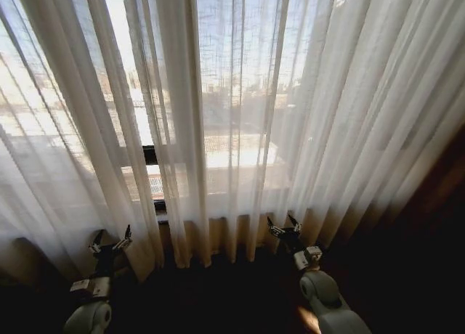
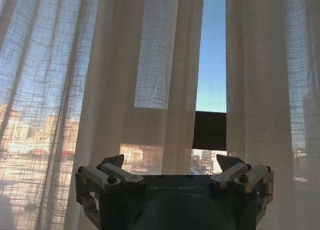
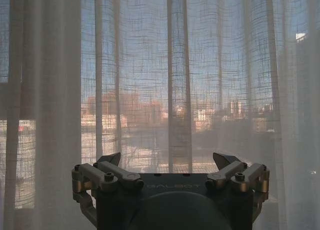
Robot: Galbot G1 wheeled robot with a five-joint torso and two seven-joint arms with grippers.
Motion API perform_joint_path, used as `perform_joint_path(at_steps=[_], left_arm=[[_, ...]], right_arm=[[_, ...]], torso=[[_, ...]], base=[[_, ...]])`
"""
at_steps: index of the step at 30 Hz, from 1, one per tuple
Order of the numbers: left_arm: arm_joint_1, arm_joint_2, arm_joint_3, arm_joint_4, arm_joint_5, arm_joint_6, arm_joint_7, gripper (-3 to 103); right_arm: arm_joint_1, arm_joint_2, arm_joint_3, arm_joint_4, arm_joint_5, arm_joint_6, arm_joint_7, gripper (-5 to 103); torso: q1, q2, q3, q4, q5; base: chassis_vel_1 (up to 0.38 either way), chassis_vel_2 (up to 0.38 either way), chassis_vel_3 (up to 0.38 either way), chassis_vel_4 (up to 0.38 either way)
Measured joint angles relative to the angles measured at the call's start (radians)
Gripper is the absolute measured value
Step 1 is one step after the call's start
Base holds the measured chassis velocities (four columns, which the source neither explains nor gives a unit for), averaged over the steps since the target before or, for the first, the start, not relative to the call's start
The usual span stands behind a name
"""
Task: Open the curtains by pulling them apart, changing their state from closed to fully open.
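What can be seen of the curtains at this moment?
The curtains are sheer cream-white fabric in many vertical pleats, translucent, with buildings and sky showing through. They hang mostly closed across the window; a narrow gap left of centre exposes a dark frame bar. Both open pincers, left and right, point at the lower pleats, gripping nothing.

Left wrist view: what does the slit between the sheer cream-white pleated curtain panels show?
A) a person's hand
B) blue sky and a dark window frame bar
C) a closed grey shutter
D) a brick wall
B: through the slit between the sheer cream-white pleated curtain panels, blue sky sits above a dark window frame bar.
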Motion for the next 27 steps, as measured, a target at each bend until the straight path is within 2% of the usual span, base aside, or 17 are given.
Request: perform_joint_path(at_steps=[4, 11, 19, 27], left_arm=[[0.000, 0.000, 0.000, 0.000, 0.000, 0.000, 0.000, 100], [0.000, 0.000, 0.000, 0.000, 0.000, 0.000, 0.000, 100], [0.000, 0.000, 0.000, 0.000, 0.000, 0.000, 0.000, 100], [0.000, 0.000, 0.000, 0.000, 0.000, 0.000, 0.000, 100]], right_arm=[[0.016, 0.002, -0.008, -0.018, 0.010, 0.032, 0.000, 100], [0.049, 0.004, -0.017, -0.054, -0.008, 0.042, 0.002, 100], [0.146, 0.017, -0.069, -0.147, -0.057, 0.042, 0.041, 100], [0.276, 0.047, -0.134, -0.292, -0.060, 0.058, 0.063, 100]], torso=[[0.000, 0.000, 0.000, 0.0002, -0.0004], [0.001, -0.001, 0.001, -0.0004, 0.0001], [-0.002, 0.001, -0.001, 0.0005, -0.0002], [0.000, 0.000, 0.000, -0.0001, -0.0001]], base=[[-0.293, 0.360, 0.303, -0.350], [-0.242, 0.229, 0.219, -0.223], [-0.018, 0.002, 0.001, -0.008], [0.027, -0.026, -0.034, 0.019]])
